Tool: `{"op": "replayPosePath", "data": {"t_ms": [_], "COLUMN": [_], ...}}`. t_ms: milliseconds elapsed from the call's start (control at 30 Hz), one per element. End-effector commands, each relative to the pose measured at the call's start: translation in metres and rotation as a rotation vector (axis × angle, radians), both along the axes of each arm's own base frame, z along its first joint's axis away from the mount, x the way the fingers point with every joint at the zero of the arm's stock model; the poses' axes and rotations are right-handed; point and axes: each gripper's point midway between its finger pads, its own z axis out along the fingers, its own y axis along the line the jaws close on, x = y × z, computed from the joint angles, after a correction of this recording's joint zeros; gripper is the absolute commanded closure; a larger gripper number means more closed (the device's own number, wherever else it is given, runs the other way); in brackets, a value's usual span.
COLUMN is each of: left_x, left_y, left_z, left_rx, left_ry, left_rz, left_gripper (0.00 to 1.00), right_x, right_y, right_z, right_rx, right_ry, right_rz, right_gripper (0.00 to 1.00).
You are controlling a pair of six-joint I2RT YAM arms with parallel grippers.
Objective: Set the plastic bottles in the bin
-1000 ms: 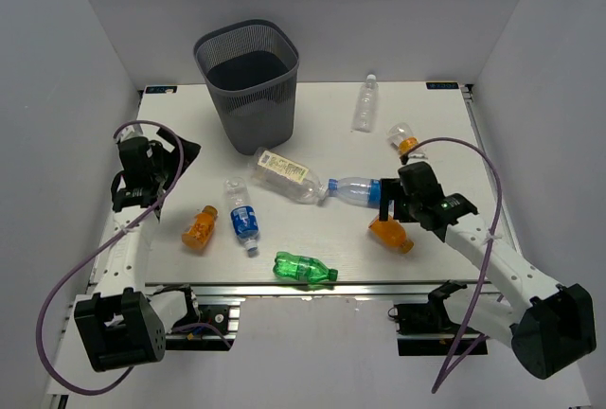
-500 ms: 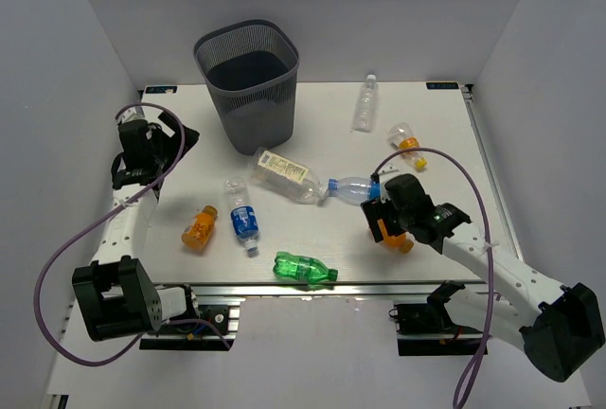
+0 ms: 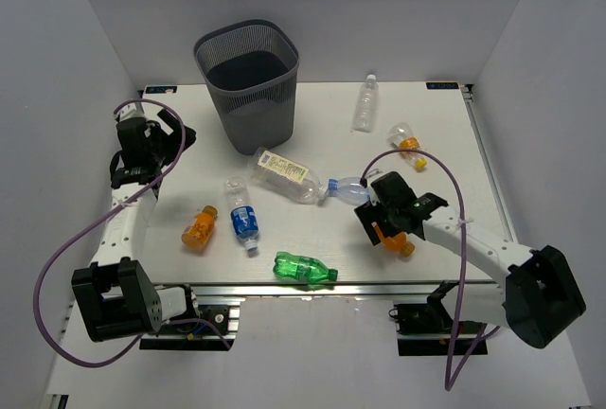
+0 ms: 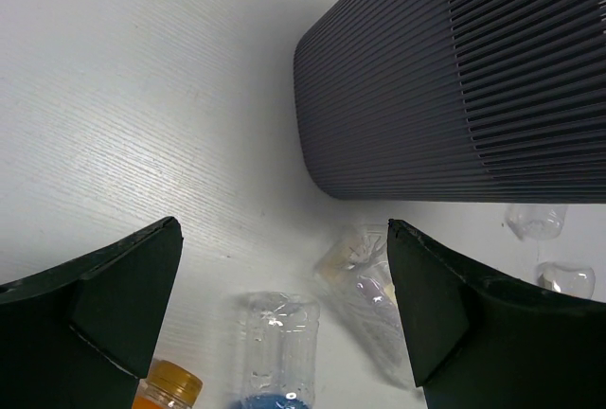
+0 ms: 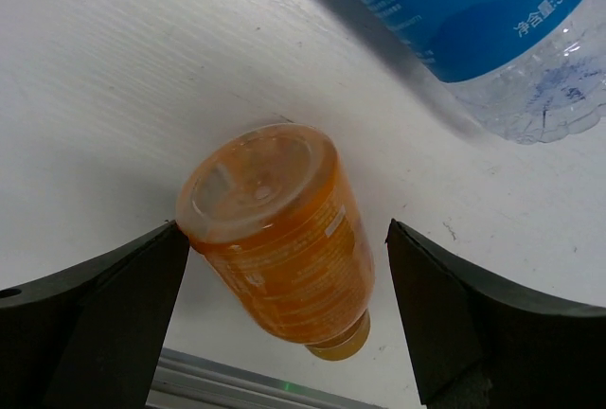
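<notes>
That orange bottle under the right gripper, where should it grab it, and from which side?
Grip the orange bottle across the middle of its round body, coming straight down from above. It lies on its side, cap toward the table's near edge, and the right gripper has its open fingers either side.

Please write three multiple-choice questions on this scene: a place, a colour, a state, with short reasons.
1. Where on the white table does the green plastic bottle lie? A far left corner; B near edge; C far right corner.
2. What colour is the stubby plastic bottle between the fingers of the right hand? A orange; B green; C blue.
3. How is the left hand? A shut on a bottle; B open, empty; C out of view.
B: it lies at the table's front. A: the wrist view shows orange. B: it stands wide, nothing inside.
</notes>
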Motion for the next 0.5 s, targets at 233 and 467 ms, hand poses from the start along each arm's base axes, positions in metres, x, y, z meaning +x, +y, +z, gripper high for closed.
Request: {"op": "replayPosePath", "data": {"t_ms": [233, 467], "left_x": [-0.002, -0.008], "left_y": [0.008, 0.005], "left_z": [0.007, 0.008], "left_rx": [0.031, 0.011], "left_ry": [-0.008, -0.012], "left_rz": [0.032, 0.031], "left_gripper": [0.02, 0.02], "right_x": [0.024, 0.023], "right_y": [0.005, 0.071], "right_z": [0.009, 0.089], "right_rx": [-0.024, 0.339], "right_ry": [-0.050, -0.173], "right_rz": [-0.006, 0.228], "right_gripper": [0.55, 0.71]}}
